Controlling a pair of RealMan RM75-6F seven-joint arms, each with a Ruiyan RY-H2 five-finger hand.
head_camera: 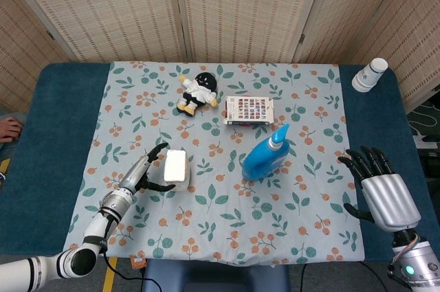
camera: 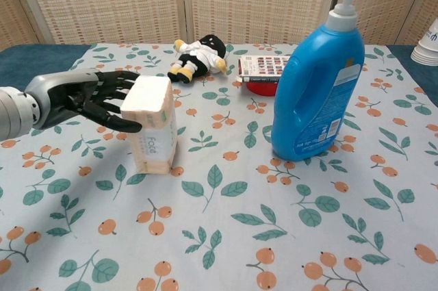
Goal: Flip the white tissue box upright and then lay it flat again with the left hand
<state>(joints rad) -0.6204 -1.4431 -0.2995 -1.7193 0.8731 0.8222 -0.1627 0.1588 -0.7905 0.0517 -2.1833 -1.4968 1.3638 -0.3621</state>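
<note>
Standing on its short end on the flowery tablecloth [head_camera: 206, 223], the white tissue box [camera: 152, 125] is sitting upright, at about 8 o'clock from the middle of the table. The left hand [camera: 96, 100] is reaching in from 9 o'clock of the box. Its dark fingers [camera: 122, 124] are spreading around the box's top end, with the tips at its near and far edges. I cannot tell if they are squeezing the box or just touching it.

A big blue pump bottle [camera: 316, 82] is standing at 3 o'clock from the box, well apart from it. A little doll [head_camera: 198, 92] in black and white is lying at 12 o'clock from the box. A small patterned box [head_camera: 249, 110] is lying just at 3 o'clock from the doll. A stack of white paper cups [head_camera: 370, 74] is sitting far off at 2 o'clock, on the blue table [head_camera: 62, 127].

The right hand [head_camera: 381, 185] is waiting at 4 o'clock of the table, fingers apart, holding nothing.
</note>
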